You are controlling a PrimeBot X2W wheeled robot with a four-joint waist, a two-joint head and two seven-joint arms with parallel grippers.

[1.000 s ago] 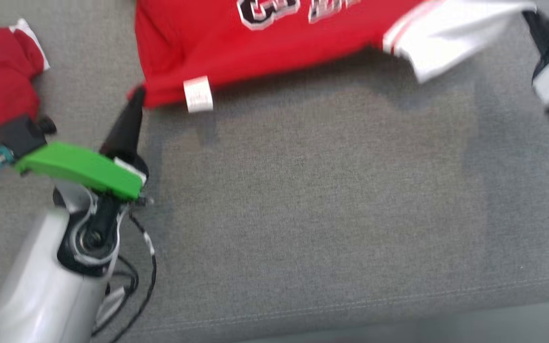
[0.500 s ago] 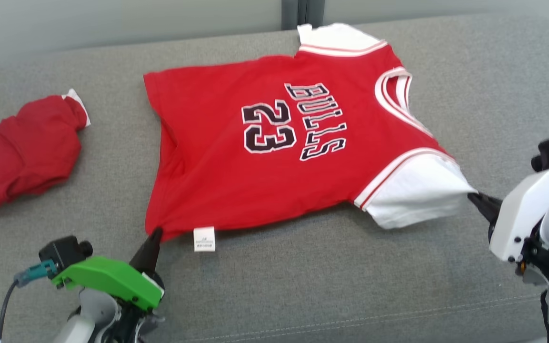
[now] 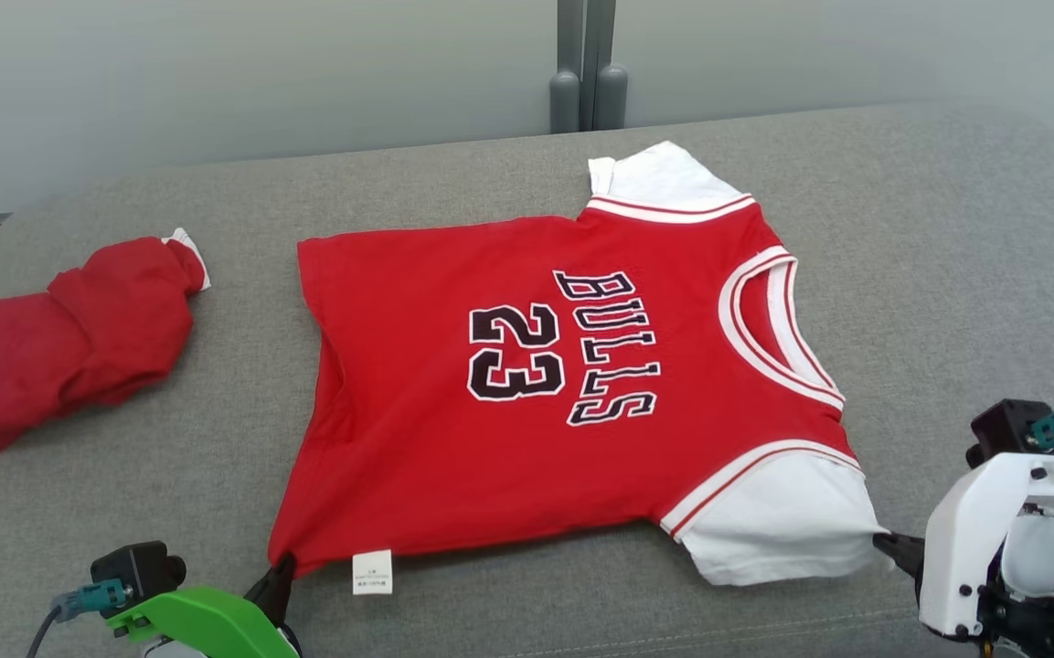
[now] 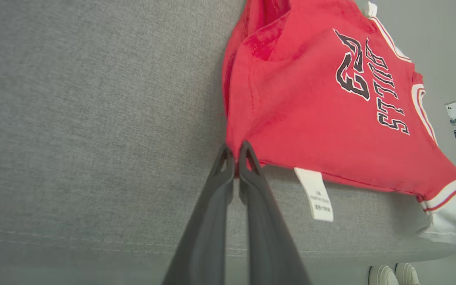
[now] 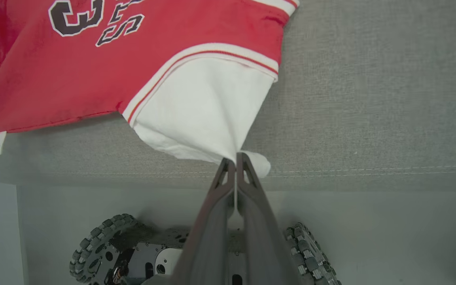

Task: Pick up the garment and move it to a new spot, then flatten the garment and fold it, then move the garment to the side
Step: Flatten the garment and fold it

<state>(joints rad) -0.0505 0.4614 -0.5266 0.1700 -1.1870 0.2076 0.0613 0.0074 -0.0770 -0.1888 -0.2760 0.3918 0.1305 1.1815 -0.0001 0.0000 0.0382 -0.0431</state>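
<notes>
The garment is a red jersey with white sleeves and "BULLS 23" on its front, spread front-up across the grey sofa seat. My left gripper is shut on the garment's near left hem corner, beside a white label. My right gripper is shut on the tip of the near white sleeve, pulled taut to a point at the fingertips. Both held corners hang just above the seat's front part.
A crumpled red cloth lies at the seat's left end. The grey sofa has a stitched front edge; below it are the floor and my wheeled base. A grey wall with a post stands behind.
The head camera has tilted up, so the whole garment and the wall now show. The garment has been drawn toward the seat's front and slightly lowered, both grippers still shut on it.
</notes>
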